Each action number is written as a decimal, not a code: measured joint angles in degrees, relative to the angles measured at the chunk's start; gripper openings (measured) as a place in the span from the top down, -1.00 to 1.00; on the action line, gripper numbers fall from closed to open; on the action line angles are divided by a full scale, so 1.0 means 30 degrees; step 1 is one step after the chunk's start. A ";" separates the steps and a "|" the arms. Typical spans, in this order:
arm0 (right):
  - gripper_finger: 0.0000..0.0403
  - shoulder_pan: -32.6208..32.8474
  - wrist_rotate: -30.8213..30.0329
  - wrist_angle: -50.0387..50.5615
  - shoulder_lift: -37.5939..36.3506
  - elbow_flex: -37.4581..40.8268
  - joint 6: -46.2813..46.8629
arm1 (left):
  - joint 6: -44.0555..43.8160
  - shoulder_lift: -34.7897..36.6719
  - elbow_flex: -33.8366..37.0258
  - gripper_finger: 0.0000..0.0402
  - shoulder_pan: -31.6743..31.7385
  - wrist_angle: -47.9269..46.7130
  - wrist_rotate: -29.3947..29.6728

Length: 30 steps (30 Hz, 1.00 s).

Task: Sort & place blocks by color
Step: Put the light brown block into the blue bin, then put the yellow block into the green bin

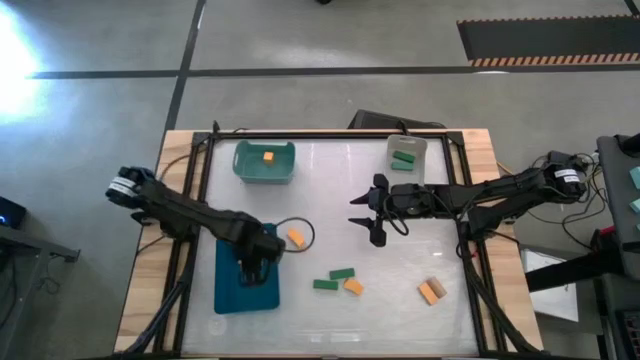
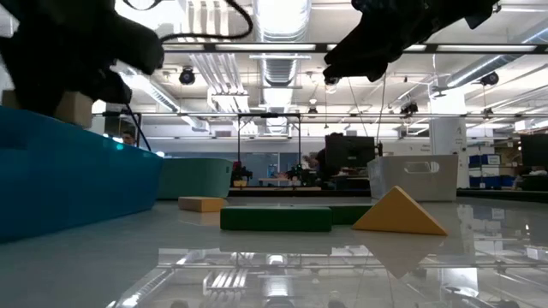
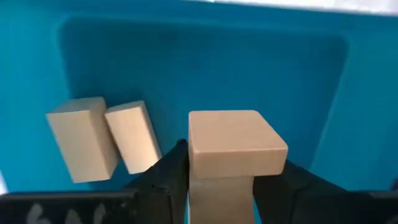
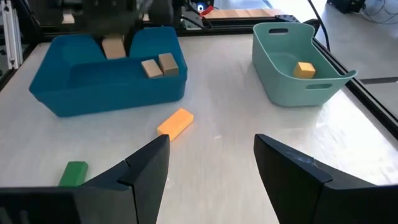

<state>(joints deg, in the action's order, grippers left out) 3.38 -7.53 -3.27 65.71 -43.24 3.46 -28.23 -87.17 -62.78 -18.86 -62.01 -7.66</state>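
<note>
My left gripper (image 1: 256, 262) points down over the blue bin (image 1: 228, 290) and is shut on a pale tan block (image 3: 233, 146). Two more tan blocks (image 3: 81, 138) (image 3: 132, 135) lie on the bin's floor. My right gripper (image 1: 372, 212) hangs open over the table's middle with nothing between its fingers. The teal bin (image 1: 250, 172) holds an orange block (image 1: 268, 156). The clear bin (image 1: 420, 145) holds green blocks (image 1: 403, 159). Loose on the table lie orange blocks (image 1: 295, 238) (image 1: 353, 287) (image 1: 431, 291) and green blocks (image 1: 343, 273) (image 1: 325, 284). My left gripper pinches the tan block between its two fingers (image 3: 165, 180), on two opposite sides near the block's upper end (image 3: 219, 186). The fingers come from above, pointing down. The block hangs below them with its free end down, clear of the bin's floor and of the two blocks there.
The blue bin's walls (image 4: 149, 90) stand around the hanging block. A black frame (image 1: 330, 136) runs round the table top. A dark cable loop (image 1: 305, 228) lies beside the blue bin. Bare table lies between the loose blocks and the two far bins.
</note>
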 joint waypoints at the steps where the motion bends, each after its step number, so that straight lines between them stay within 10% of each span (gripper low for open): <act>1: -0.11 0.0000 -0.0006 0.0000 0.0000 0.0006 -0.0006 | -0.0007 -0.0291 0.0014 0.40 -0.0138 0.0003 -0.0064; 30: -0.11 0.0000 0.0000 -0.0083 0.0000 0.0312 0.1020 | -0.0001 -0.0920 0.1151 0.22 -0.1002 0.1823 0.0263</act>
<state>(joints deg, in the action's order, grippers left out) 3.38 -7.53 -3.52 65.71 -42.30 6.52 -28.23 -89.93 -59.33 -21.87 -56.54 -6.87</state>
